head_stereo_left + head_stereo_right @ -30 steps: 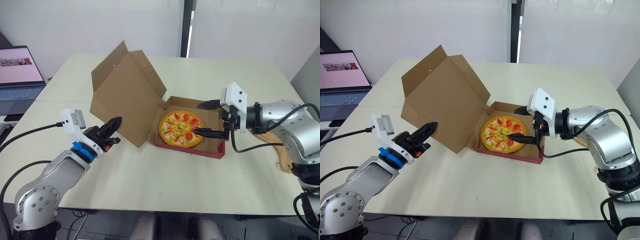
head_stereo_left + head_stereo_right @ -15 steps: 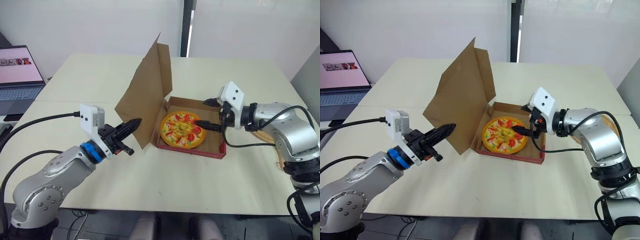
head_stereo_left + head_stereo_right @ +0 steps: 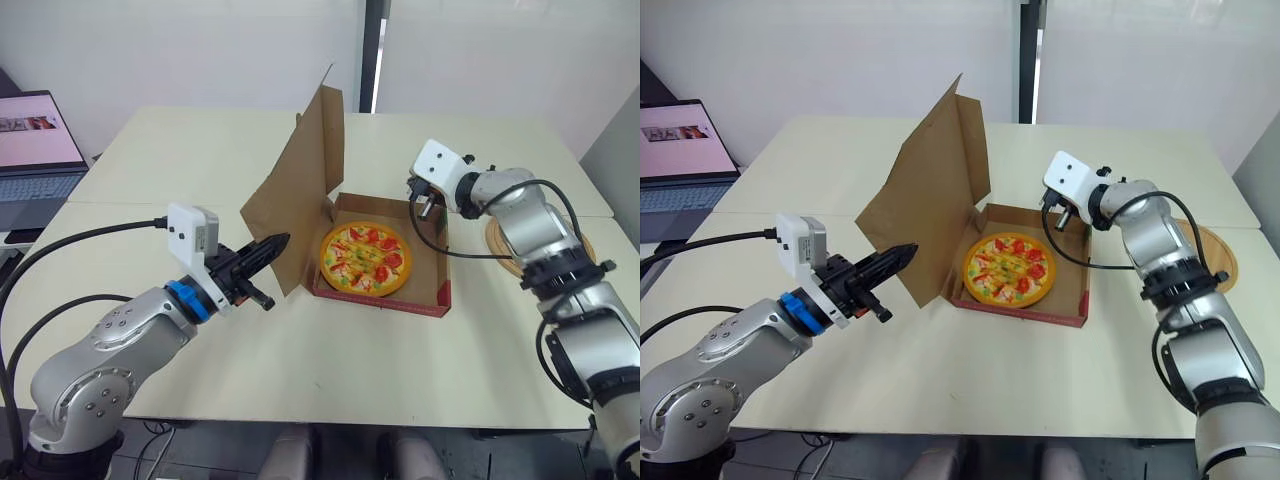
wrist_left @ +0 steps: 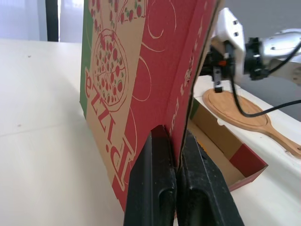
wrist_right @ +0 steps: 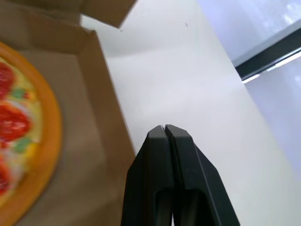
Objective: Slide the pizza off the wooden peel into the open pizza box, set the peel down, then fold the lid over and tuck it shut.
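Since the earlier frames, the lid (image 3: pixel 300 195) has been lifted from a backward lean to nearly upright. The right pincer (image 3: pixel 1061 214) has been drawn back from over the pizza (image 3: pixel 365 258) to the far right corner of the pizza box (image 3: pixel 385 303), right of centre in the head views. Its fingers are seen pressed together in the right wrist view, with nothing held. It is judged to have been pulled aside so that the lid's path is left free.

The left pincer (image 3: pixel 283 240), left of centre, is closed on the edge of the lid. Its tips are set on either side of the cardboard, one against the printed outer face and one against the plain inner face, so the lid is being gripped rather than pushed.

The pizza is lying flat inside the box at mid-frame. The wooden peel (image 4: pixel 244 113) has been set down on the worktop (image 3: pixel 300 350) at the right edge. Only folding and tucking are judged to remain.
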Tool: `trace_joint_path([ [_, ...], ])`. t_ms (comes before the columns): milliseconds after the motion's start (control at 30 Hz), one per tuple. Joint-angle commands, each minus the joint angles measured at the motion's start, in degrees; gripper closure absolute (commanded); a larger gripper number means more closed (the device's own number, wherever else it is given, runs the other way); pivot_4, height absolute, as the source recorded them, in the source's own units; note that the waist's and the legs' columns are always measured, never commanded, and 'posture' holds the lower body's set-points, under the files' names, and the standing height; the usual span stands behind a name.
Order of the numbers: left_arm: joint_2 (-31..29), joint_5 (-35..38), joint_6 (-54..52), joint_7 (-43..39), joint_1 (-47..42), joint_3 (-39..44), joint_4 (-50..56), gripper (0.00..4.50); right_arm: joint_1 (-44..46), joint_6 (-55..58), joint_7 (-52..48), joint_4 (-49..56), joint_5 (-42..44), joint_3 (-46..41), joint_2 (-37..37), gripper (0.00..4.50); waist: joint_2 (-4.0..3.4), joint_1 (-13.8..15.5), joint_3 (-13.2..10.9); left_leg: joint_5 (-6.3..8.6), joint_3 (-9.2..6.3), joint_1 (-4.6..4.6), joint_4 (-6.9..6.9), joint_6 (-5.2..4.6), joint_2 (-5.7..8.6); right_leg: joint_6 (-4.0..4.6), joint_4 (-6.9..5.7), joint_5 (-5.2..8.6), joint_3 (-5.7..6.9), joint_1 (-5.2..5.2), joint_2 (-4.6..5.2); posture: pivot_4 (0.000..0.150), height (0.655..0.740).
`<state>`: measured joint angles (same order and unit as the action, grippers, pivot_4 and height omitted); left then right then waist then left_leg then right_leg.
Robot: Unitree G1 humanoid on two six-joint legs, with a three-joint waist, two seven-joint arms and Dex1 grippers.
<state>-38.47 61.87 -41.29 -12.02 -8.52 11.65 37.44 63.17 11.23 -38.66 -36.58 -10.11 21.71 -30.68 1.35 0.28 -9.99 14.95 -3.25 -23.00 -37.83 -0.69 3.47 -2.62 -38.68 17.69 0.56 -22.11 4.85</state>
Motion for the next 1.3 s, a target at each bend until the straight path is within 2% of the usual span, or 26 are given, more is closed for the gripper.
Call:
trace_joint_path([
  [33, 0.43, 0.18, -0.09, -1.14, -1.76, -0.78, 1.63, 4.5, 6.53, -7.37, 3.05, -13.18, -5.42, 1.68, 1.97, 4.49, 0.02, -0.22, -0.03, 0.0, -0.01, 0.0, 0.0, 0.01, 0.0, 0.0, -0.01, 0.0, 0.01, 0.0, -0.01, 0.15, 0.7281],
  [200, 0.76, -0.4, -0.54, -1.66, -3.19, -1.55, 1.02, 4.5, 12.54, -12.88, 4.16, -27.72, -10.69, 4.26, 5.65, 4.49, -0.02, -0.49, -0.07, -0.01, 0.0, 0.0, 0.0, 0.02, 0.0, 0.0, -0.14, 0.0, -0.01, -0.07, -0.01, 0.15, 0.7281],
  [433, 1.02, -0.9, -1.11, -2.07, -4.1, -1.81, 0.78, 4.5, 16.06, -14.48, 4.31, -37.43, -15.34, 5.14, 7.73, 4.49, -0.06, -0.58, -0.1, -0.02, -0.01, 0.0, 0.0, 0.04, 0.01, 0.01, -0.19, 0.0, -0.03, -0.11, -0.02, 0.15, 0.7281],
  [667, 0.71, -1.06, -1.59, -2.41, -4.41, -1.16, 0.44, 4.5, 16.55, -14.78, -1.22, -39.91, -18.48, 5.73, 7.51, 4.49, -0.06, -0.66, -0.1, -0.03, -0.01, 0.01, 0.0, 0.06, 0.0, 0.01, -0.24, 0.0, -0.03, -0.13, -0.03, 0.15, 0.7281],
  [833, -0.59, -2.4, -1.28, -4.14, -4.66, 0.29, -1.1, 4.5, 16.67, -16.32, -8.65, -39.99, -19.42, 5.95, 6.39, 4.49, -0.06, -0.65, -0.1, -0.03, -0.01, 0.02, -0.01, 0.06, 0.0, 0.01, -0.25, 0.0, -0.03, -0.11, -0.03, 0.15, 0.7281],
  [1067, -3.47, -5.76, -0.25, -8.81, -4.94, 3.87, -5.76, 4.5, 16.04, -20.2, -17.36, -39.42, -21.11, 6.98, 3.57, 4.49, -0.06, -0.58, -0.1, -0.03, -0.05, 0.04, -0.01, 0.06, 0.01, 0.01, -0.26, 0.0, 0.0, -0.1, -0.04, 0.15, 0.7281],
  [1300, -3.78, -9.7, 1.22, -14.5, -8.32, 2.76, -10.14, 4.5, 15.15, -24.26, -27.02, -37.85, -21.54, 7.86, 0.52, 4.49, -0.06, -0.42, -0.1, -0.02, -0.08, 0.04, -0.02, 0.07, 0.02, 0.01, -0.25, 0.0, 0.02, -0.09, -0.03, 0.15, 0.7281],
])
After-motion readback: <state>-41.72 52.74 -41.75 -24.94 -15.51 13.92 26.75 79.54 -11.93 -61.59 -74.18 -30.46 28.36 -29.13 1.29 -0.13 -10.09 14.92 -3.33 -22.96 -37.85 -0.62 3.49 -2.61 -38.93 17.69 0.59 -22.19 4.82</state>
